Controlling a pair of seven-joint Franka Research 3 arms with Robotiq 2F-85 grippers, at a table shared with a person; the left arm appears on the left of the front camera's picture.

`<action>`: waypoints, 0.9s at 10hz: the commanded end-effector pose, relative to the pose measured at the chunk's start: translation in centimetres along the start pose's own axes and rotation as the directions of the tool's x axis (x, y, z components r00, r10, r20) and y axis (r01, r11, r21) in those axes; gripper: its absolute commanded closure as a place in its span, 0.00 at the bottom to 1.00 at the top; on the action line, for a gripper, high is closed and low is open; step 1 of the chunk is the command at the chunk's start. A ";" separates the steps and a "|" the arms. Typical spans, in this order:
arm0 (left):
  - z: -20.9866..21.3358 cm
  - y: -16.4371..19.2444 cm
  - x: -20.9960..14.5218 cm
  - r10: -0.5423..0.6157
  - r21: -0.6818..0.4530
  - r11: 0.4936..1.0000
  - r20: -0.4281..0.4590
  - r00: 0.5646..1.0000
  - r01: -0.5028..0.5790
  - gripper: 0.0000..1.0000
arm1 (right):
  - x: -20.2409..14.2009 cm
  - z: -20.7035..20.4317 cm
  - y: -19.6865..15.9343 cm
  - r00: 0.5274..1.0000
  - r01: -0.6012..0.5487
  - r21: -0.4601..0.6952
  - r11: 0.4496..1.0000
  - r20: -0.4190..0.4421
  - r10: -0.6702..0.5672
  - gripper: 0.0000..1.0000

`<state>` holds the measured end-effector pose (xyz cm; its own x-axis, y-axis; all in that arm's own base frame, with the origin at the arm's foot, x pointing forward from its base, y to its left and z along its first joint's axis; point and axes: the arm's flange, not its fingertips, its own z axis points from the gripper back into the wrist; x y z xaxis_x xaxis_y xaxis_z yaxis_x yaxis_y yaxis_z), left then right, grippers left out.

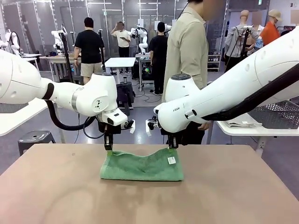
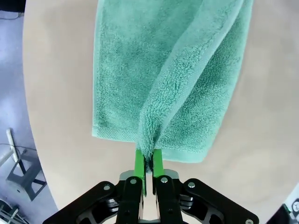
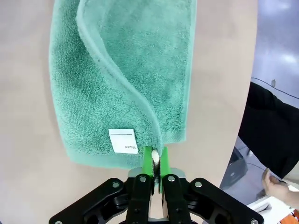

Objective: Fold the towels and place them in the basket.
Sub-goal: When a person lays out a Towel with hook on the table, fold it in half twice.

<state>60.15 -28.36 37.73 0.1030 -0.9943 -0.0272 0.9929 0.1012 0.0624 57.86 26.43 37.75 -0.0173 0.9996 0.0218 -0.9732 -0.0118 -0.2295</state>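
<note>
Front view, centre frame: left gripper [image 1: 108, 145] and right gripper [image 1: 173, 146] each pinch a mint green towel [image 1: 140, 168] corner; fold underway, basket [image 1: 280, 116] placement pending.

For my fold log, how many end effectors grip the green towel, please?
2: left end effector on the green towel, far left corner; right end effector on its far right corner.

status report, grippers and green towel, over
Left gripper shut on mint green terry towel, far corner. Right gripper shut on its other far corner. Person standing beyond brown table, apart from towel.
</note>
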 end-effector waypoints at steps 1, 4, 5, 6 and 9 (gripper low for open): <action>-0.4 1.2 0.0 0.033 -0.013 0.999 -0.042 0.999 -0.033 0.91 | 0.2 -0.6 -0.9 0.999 0.036 -0.022 0.999 -0.021 -0.037 0.93; -1.7 2.0 -0.4 0.077 -0.007 0.997 -0.057 0.995 -0.078 0.91 | -0.4 -1.8 -1.6 0.998 0.052 -0.024 0.998 -0.018 -0.052 0.93; -2.2 2.2 -0.4 0.095 0.009 0.995 -0.059 0.994 -0.095 0.91 | -0.5 -2.4 -1.8 0.998 0.058 -0.021 0.998 -0.019 -0.059 0.93; -2.6 2.3 -0.4 0.111 0.019 0.994 -0.057 0.992 -0.110 0.91 | -0.6 -2.7 -1.8 0.998 0.063 -0.027 0.998 -0.016 -0.064 0.93; -3.7 2.5 -0.3 0.125 0.034 0.992 -0.054 0.991 -0.124 0.87 | -0.6 -3.7 -2.1 0.998 0.066 -0.021 0.998 -0.020 -0.066 0.87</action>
<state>62.22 -27.53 34.50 0.2091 -0.9753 -0.0708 0.9768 0.2049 0.0621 60.15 25.59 34.75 0.0293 0.9994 0.0186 -0.9733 0.0328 -0.2271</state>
